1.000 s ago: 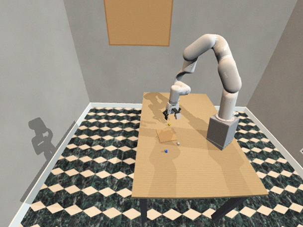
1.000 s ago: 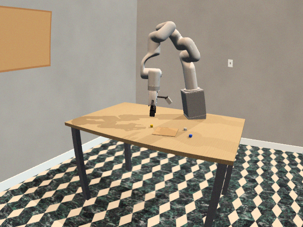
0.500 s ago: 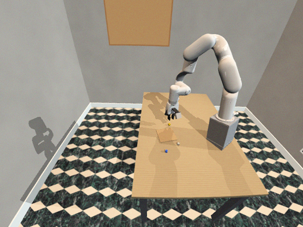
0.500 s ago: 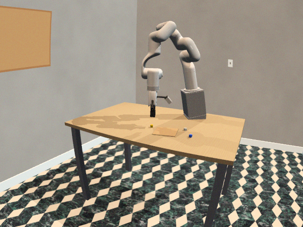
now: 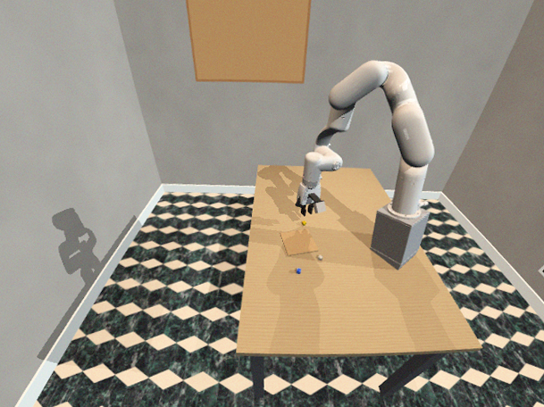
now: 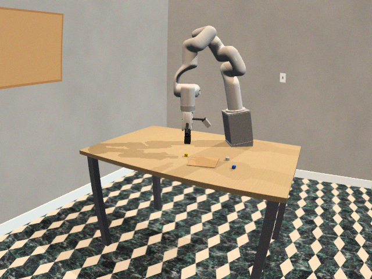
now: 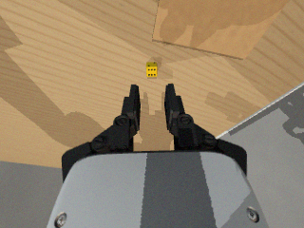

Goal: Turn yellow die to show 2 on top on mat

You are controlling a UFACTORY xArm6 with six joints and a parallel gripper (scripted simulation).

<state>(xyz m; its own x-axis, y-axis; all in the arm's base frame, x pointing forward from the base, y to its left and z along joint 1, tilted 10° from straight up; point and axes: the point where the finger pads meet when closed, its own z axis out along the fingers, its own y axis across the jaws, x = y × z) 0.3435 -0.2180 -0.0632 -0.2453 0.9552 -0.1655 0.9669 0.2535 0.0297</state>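
Observation:
The yellow die [image 5: 304, 223] [image 6: 186, 154] [image 7: 151, 71] lies flat on the table beside the mat [image 5: 299, 247] [image 6: 204, 164] [image 7: 214, 28], off it. In the wrist view its larger, brighter face, which looks like the top, shows six pips; a thin darker side towards the mat seems to show two. My gripper [image 5: 306, 212] [image 6: 187, 142] [image 7: 152, 94] points down above the table near the yellow die. Its fingers are partly closed with a gap between them, and nothing is in the gap. The mat lies flat.
A white die [image 5: 319, 257] [image 6: 227, 158] lies on the table close to a mat corner, on the robot base's side. A blue die [image 5: 298, 270] [image 6: 233, 167] lies beyond the mat from the yellow die. Their pips are too small to read.

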